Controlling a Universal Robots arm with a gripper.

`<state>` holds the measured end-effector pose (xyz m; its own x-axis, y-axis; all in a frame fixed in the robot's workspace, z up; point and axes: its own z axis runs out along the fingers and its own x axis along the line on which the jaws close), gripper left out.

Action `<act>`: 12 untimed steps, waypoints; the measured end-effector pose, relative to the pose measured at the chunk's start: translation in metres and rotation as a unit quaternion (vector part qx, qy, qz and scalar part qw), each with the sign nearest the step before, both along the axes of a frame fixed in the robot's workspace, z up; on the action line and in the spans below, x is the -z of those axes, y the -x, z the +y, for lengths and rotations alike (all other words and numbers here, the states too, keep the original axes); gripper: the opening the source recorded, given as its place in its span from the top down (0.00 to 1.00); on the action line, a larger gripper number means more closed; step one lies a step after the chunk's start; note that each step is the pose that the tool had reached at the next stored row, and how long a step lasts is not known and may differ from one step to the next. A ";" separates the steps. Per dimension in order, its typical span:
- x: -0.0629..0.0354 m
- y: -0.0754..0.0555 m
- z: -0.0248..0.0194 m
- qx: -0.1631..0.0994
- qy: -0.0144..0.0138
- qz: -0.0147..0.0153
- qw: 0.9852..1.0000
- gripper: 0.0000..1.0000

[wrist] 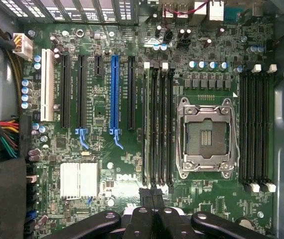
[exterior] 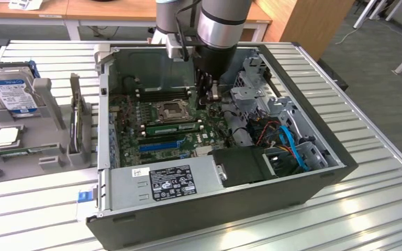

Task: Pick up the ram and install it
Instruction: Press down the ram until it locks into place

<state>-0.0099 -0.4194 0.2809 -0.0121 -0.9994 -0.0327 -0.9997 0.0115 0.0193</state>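
Note:
The ram (exterior: 173,127) is a long green stick standing in a black memory slot just beside the CPU socket (exterior: 169,111), inside the open computer case (exterior: 222,209). My gripper (exterior: 213,93) hangs above the motherboard near one end of those slots, apart from the ram. In the wrist view my gripper (wrist: 153,195) is shut, with its black fingertips (wrist: 147,193) pressed together and nothing seen between them. They sit just past the end of the memory slot bank (wrist: 158,124) next to the CPU socket (wrist: 205,137).
A blue motherboard slot (wrist: 114,94) lies beside the memory bank, and another black slot bank (wrist: 256,124) lies across the socket. A grey tray (exterior: 47,99) at the exterior view's left holds a hard drive (exterior: 12,91). The power supply (exterior: 166,183) and drive cage (exterior: 257,99) crowd the case.

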 end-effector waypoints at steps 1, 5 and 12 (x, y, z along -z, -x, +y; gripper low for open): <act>0.0010 0.000 0.0000 0.000 0.000 0.000 1.000 0.90; 0.0049 0.000 0.0000 0.000 0.000 0.000 1.000 0.90; 0.0118 0.000 0.0000 0.000 0.000 0.000 1.000 0.90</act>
<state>-0.0099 -0.4194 0.2692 -0.0121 -0.9994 -0.0327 -0.9997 0.0115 0.0194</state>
